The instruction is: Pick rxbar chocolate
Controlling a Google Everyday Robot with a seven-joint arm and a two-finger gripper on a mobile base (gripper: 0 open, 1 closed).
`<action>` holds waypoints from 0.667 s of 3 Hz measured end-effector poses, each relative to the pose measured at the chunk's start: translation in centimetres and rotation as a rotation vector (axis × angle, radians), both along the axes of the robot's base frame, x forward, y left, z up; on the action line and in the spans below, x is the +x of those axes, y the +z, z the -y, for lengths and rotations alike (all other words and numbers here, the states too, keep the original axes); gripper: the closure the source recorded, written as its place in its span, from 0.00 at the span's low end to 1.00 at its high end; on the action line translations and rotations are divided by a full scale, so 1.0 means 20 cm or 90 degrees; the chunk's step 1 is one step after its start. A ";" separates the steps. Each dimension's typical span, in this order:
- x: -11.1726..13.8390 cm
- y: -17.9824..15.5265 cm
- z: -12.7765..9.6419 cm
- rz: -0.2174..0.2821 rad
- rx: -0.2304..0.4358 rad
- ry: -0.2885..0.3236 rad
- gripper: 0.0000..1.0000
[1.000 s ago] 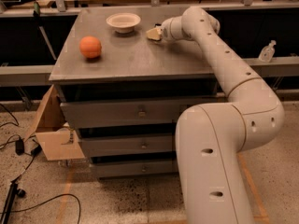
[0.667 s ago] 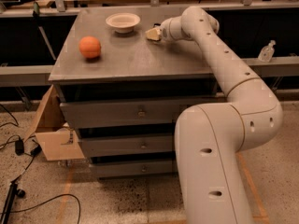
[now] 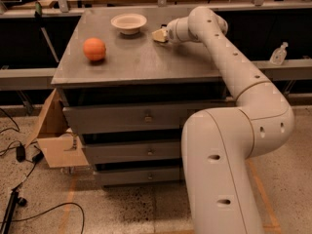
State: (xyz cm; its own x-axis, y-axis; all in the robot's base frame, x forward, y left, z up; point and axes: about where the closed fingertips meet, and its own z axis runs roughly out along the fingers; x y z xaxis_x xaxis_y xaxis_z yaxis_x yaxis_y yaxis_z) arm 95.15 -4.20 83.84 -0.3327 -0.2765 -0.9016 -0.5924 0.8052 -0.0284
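Observation:
My gripper (image 3: 159, 35) is low over the back of the grey cabinet top (image 3: 136, 62), just right of a white bowl (image 3: 128, 22). The white arm reaches to it from the lower right across the top's right side. No black-wrapped rxbar chocolate shows in the camera view; it is hidden or out of view, and the spot under the gripper is covered.
An orange ball-like fruit (image 3: 94, 49) sits on the left of the top. The cabinet has drawers (image 3: 146, 116) in front. An open cardboard box (image 3: 53, 135) stands at its left. A small bottle (image 3: 279, 54) is on the right ledge. Cables lie on the floor.

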 end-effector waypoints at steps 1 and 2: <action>0.00 0.00 0.00 0.000 0.000 0.000 1.00; 0.00 0.01 0.01 0.002 0.000 0.000 1.00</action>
